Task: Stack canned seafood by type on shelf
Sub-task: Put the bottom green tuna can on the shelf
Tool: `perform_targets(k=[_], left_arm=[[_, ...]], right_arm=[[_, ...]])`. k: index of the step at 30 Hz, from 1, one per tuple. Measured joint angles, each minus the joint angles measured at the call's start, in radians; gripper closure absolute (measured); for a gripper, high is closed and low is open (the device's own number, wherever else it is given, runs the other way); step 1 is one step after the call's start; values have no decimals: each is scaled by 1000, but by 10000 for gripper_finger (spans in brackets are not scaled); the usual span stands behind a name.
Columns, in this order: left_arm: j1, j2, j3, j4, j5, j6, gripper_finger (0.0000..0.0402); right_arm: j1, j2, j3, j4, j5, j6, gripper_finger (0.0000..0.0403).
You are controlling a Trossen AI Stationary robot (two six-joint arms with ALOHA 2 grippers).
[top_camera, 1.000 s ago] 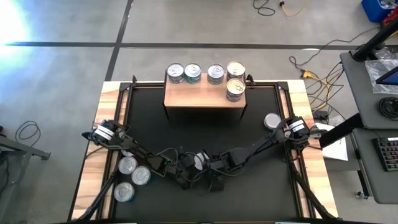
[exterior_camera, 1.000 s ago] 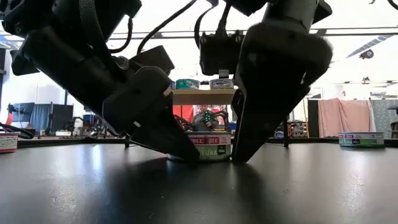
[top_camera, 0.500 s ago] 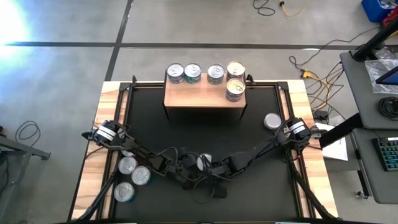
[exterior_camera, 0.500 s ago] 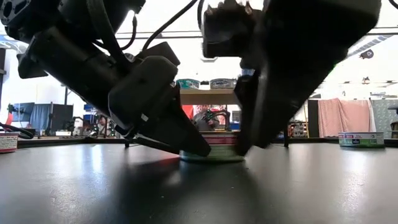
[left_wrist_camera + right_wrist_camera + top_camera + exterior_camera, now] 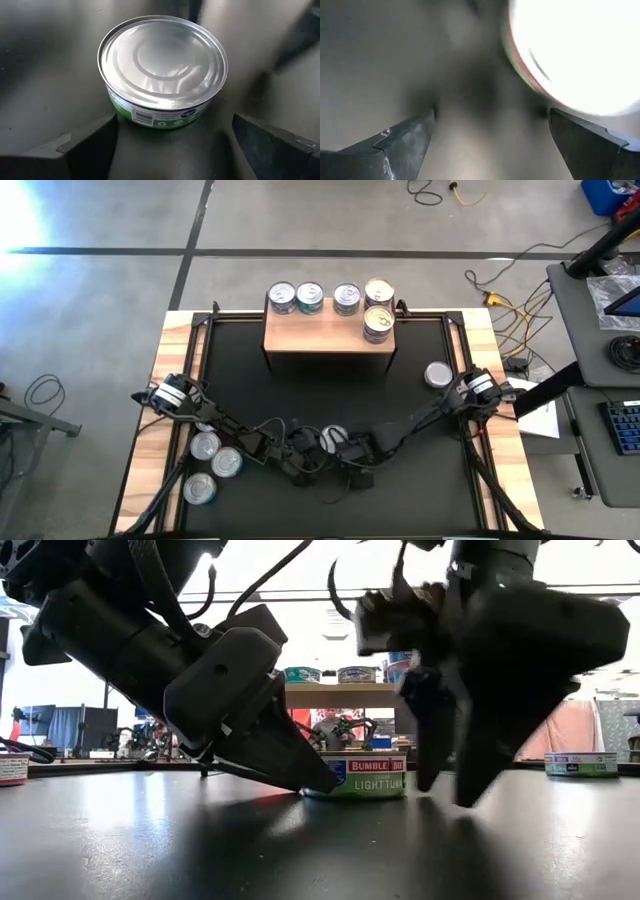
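- Looking down on the table, we see a tuna can (image 5: 333, 438) standing upright on the black mat (image 5: 420, 380), well in front of the shelf (image 5: 326, 338) and between the two grippers.
- We see the left gripper (image 5: 312, 460) low at the can's left side, jaws spread wide and grasping nothing; in its wrist view the silver lid (image 5: 162, 62) lies between its fingers (image 5: 90, 147) without touching either.
- We see the right gripper (image 5: 345, 452) released too, its fingers (image 5: 400, 142) apart, hanging just right of the can in the low view.
- Compared with half a second ago, we note that the right gripper has swung off the can: the label was blurred then, and the can's front (image 5: 366, 774) now reads plainly.
- The left gripper sits where it did a second ago.
- On the shelf we count five cans (image 5: 297, 298), four along the back edge and one in front at the right end, unchanged.
- Left of the shelf and nearer us, four cans (image 5: 214, 464) lie by the mat's wooden edge; one can (image 5: 437, 374) sits right of the shelf.
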Motion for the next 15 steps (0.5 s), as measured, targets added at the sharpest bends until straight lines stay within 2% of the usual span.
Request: perform_targets(k=[8, 15], left_arm=[[23, 0, 0, 12, 0, -21, 22], [54, 1, 3, 40, -4, 73, 21]], right_arm=[[-3, 3, 20, 173, -20, 2, 23], [-10, 11, 20, 196, -31, -8, 23]])
